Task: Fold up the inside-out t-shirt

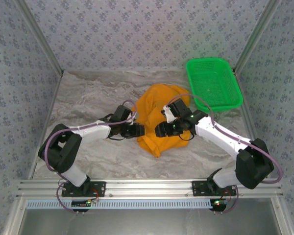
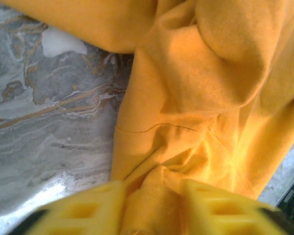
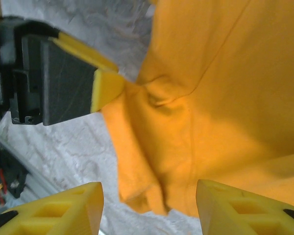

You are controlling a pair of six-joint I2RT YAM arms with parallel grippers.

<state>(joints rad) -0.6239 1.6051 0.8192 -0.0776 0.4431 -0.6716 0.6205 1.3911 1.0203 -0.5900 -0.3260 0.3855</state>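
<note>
The orange t-shirt (image 1: 159,110) lies crumpled in a heap in the middle of the marble table. My left gripper (image 1: 138,130) is at its lower left edge. In the left wrist view a bunched fold of the t-shirt (image 2: 206,83) fills the gap between the yellow fingers (image 2: 88,210), and the left gripper (image 2: 154,205) is closing on it. The right wrist view has the left gripper (image 3: 105,88) closing around the shirt's edge. My right gripper (image 1: 159,130) hovers over the t-shirt's near hem (image 3: 152,191). The right gripper (image 3: 149,205) is open, its fingers wide apart and touching no cloth.
A green mesh basket (image 1: 213,83) stands at the back right, apart from the shirt. Bare marble table (image 1: 88,98) stretches left of and in front of the heap. Patterned walls close in the back and both sides.
</note>
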